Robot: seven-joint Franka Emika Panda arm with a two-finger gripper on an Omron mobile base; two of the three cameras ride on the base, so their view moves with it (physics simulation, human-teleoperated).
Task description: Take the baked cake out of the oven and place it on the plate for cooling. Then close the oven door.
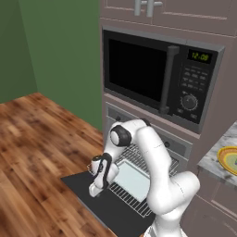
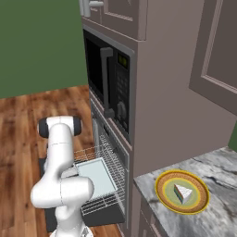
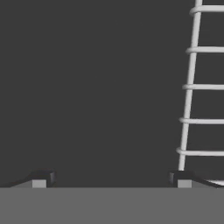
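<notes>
**Open oven with rack drawn out; cake slice on the plate**

Left base view: the oven (image 1: 152,139) sits below a black microwave (image 1: 159,78). The oven door (image 1: 99,196) lies dropped flat, and the wire rack (image 1: 139,185) is pulled out over it, carrying a pale tray (image 1: 134,178). The gripper (image 1: 96,190) hangs low over the door's left part, beside the rack's left edge. The plate (image 1: 230,159) is cut off at the right border, on the counter's near edge.

Right base view: the whole plate (image 2: 182,191) rests near the front left corner of the grey marble counter (image 2: 217,213), with a wedge of cake (image 2: 182,192) at its centre.

Hand view: the two fingertips (image 3: 41,178) stand wide apart, holding and touching nothing, above the dark door panel (image 3: 96,87); rack wires (image 3: 192,87) run along the right.
</notes>
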